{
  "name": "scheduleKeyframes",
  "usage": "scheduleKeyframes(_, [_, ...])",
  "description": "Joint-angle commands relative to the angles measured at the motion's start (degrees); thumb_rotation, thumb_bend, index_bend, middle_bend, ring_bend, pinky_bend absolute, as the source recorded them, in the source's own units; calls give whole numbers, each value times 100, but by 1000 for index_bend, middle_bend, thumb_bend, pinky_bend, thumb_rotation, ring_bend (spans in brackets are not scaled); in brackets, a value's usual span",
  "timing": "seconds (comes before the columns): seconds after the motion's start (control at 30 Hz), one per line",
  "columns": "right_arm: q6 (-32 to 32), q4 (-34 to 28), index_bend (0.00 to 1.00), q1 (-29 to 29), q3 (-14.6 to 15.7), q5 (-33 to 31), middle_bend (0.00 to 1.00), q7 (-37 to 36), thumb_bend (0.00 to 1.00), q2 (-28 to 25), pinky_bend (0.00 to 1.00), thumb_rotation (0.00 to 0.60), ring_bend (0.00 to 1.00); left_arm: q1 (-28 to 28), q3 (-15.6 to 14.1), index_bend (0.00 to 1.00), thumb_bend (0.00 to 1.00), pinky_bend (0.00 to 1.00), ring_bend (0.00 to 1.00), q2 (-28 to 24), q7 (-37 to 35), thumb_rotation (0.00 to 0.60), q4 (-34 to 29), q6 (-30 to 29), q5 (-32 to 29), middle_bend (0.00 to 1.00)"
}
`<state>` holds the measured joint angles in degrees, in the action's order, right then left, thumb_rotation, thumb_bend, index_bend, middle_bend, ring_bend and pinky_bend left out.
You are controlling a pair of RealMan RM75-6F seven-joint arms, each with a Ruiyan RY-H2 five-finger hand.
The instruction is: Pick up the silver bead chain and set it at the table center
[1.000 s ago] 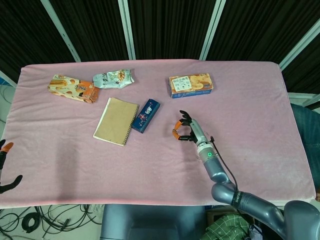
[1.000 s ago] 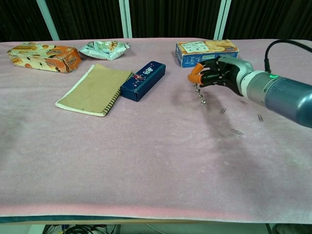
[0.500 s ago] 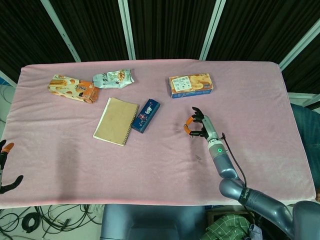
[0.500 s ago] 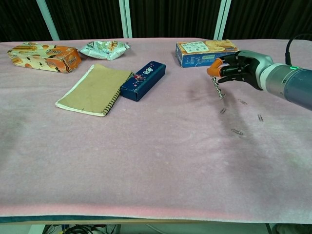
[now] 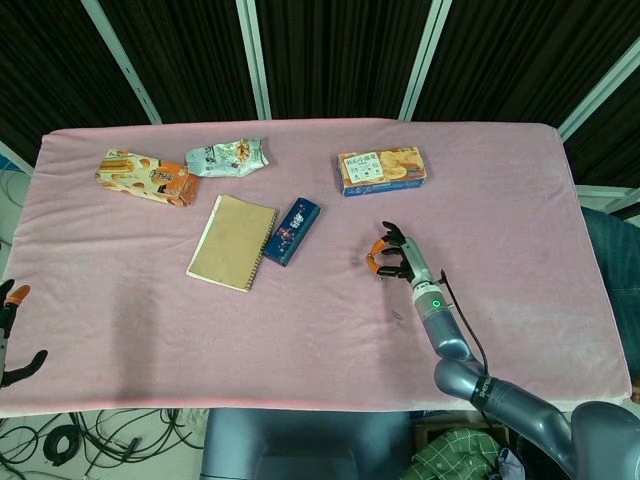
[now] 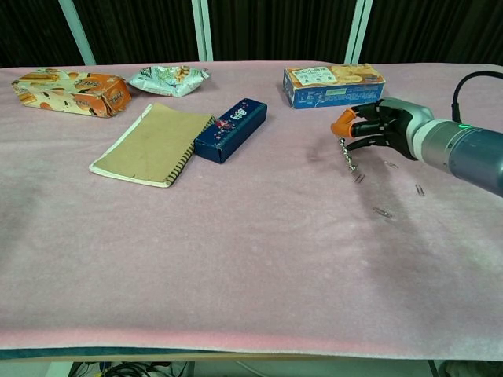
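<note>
Right hand [image 6: 376,126], dark with orange fingertips [image 6: 341,126], pinched the silver bead chain [image 6: 346,157] at its top end; the chain hung in a short beaded strand above the pink cloth, clear of it or barely grazing it, the views could not settle which. Left hand [image 5: 10,335] showed only at the near left edge of the head view, off the worktop [image 5: 320,340], fingers apart and holding nothing.

Counted items: one chain, one blue pencil case [image 6: 231,129], one spiral-bound kraft notebook [image 6: 153,144], one orange-and-blue biscuit box [image 6: 334,84], two crinkled snack packets, orange [image 6: 71,90] and pale green [image 6: 167,78], and at least three small paper clips [image 6: 382,212] scattered on the cloth.

Relative to the pencil case, the chain hung well to the right and slightly nearer the camera; the notebook lay just beside the case on its left; the biscuit box lay to its right and farther back; both packets lay to its far left near the back edge. Clips lay right of the chain. Soft, napped cloth ran bare and open across the whole near half of the worktop.
</note>
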<state>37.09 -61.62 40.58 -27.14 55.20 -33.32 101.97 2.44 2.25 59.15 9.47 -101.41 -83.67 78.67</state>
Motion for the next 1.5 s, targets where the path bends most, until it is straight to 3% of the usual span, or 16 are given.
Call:
scheduleKeyframes(0.03, [-47,76,605,-6,30,48,39,-88,343,50,257,590,59,4,-4,120,222,0,0,7,23,600,-10,2,-1,0])
scheduleKeyframes(0.9, [-131,403,605,-67,186,688,39,-811,343,110,302,588,59,1,-1,121,223,0,0,28,85,600,-23,-23,-16,0])
scheduleKeyframes(1.17, [20,148,605,-58,99,923,39,-1028,343,-81,302,589,59,-9,-3,122,223,0,0,37,101,600,-23,-43,-12,0])
scheduleKeyframes(1.5, [-135,318,605,103,-137,625,39,-1021,343,-315,300,589,59,-21,-1,124,223,0,0,73,186,600,-35,-85,-11,0])
